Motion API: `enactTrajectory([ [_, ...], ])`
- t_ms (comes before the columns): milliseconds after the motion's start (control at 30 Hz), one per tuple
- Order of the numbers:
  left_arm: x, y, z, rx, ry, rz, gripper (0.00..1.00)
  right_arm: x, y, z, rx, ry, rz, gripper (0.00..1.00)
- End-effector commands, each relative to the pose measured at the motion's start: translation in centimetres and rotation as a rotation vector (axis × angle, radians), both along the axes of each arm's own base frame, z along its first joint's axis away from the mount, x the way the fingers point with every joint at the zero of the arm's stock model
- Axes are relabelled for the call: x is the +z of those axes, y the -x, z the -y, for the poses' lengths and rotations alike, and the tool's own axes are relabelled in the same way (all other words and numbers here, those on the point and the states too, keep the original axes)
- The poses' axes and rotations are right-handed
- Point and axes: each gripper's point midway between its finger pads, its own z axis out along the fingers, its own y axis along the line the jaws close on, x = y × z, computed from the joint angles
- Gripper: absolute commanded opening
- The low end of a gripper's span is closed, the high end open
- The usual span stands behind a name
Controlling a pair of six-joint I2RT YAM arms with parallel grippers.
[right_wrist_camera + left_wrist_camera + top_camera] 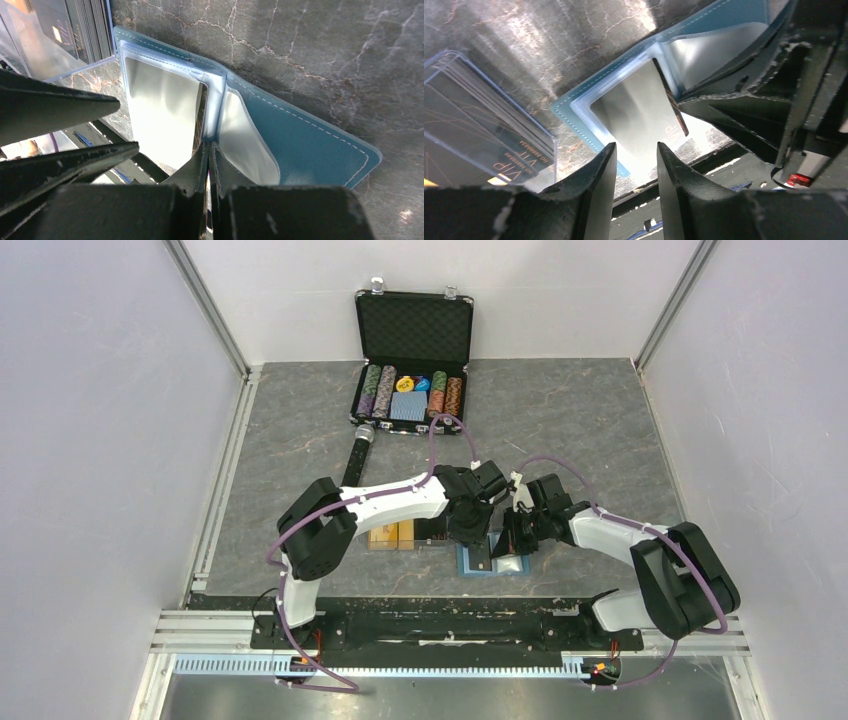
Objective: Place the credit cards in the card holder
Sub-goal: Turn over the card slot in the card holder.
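Card holder (497, 563) is lying open and flat on the surface (600, 440), right in front of both arms. My right gripper (208, 161) is pinched fully closed. As far as I can tell it's got a clear sleeve by its edge, right by the fold between the two, and one card lies flat in the left-hand sleeve.

Left gripper (636, 150) is partway open with nothing in it, hanging just off the holder's near edge, and the card is straight up from it in its own view. The rest of the credit cards (388, 535) sit in the clear box (474, 125) just left of the holder.

What matters, I reckon: the card's long axis lines up with the fold, and it's already in the left-hand sleeve. The right arm is the one on it.
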Motion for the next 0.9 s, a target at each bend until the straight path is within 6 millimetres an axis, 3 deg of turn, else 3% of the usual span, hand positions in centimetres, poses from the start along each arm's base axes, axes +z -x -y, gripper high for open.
enactTrajectory([
  [0, -0.2, 0.3, 2.0, -0.039, 0.065, -0.021, 0.43, -1.4, 1.2, 0.7, 0.005, 0.045, -0.035, 0.00],
  [167, -1.5, 0.3, 0.9, -0.026, 0.005, -0.020, 0.47, -1.4, 1.2, 0.7, 0.005, 0.044, -0.036, 0.00],
  [400, -1.2, -0.3, -0.5, -0.011, -0.046, 0.024, 0.52, -1.5, 1.3, 0.7, 0.007, 0.047, -0.037, 0.00],
  [700, -2.5, 0.5, 0.4, -0.038, -0.055, -0.006, 0.51, -1.7, 1.5, 0.6, 0.011, 0.044, -0.042, 0.00],
  [867, -1.2, 0.9, 2.5, -0.039, 0.067, -0.029, 0.45, -1.7, 1.5, 0.5, 0.013, 0.042, -0.042, 0.00],
])
